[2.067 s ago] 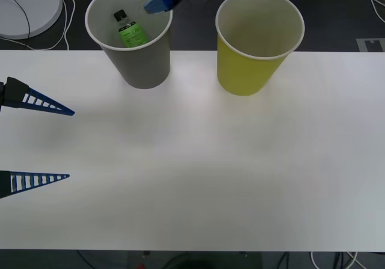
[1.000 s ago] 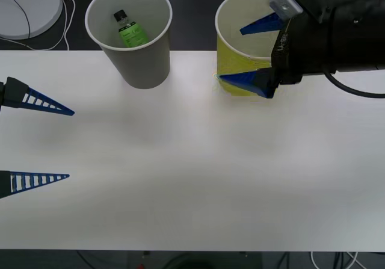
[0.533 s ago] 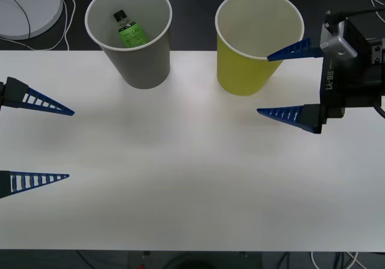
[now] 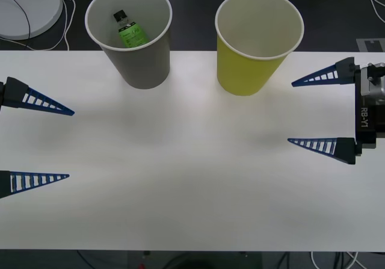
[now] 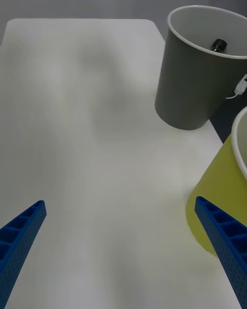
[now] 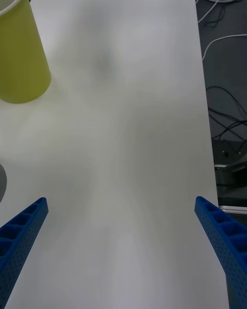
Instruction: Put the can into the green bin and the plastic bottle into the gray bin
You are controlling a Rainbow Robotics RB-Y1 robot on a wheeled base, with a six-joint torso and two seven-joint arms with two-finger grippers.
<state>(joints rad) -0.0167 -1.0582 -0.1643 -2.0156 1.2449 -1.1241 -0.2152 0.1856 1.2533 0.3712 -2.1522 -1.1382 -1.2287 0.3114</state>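
The gray bin (image 4: 137,64) stands at the table's far edge, left of centre. The plastic bottle (image 4: 131,33) lies inside it, black cap up; its cap (image 5: 218,44) peeks over the gray bin (image 5: 193,82) in the right wrist view. To the right stands the green bin (image 4: 248,70), its pale inside bare. The can is out of view. My right gripper (image 4: 291,112) hangs open and holds nothing at the table's right side, just right of the green bin (image 5: 224,195). My left gripper (image 4: 71,144) waits open at the left edge, far from the green bin (image 6: 20,56).
The white table (image 4: 180,179) stretches between both grippers. A white round disc (image 4: 27,4) with a cable lies off the table at the back left. More cables (image 6: 226,134) trail on the dark floor past the table's edge.
My right arm has drawn back from above the gray bin, past the green bin, to the table's right side, staying open. The bottle stays in the gray bin. The left arm has not moved.
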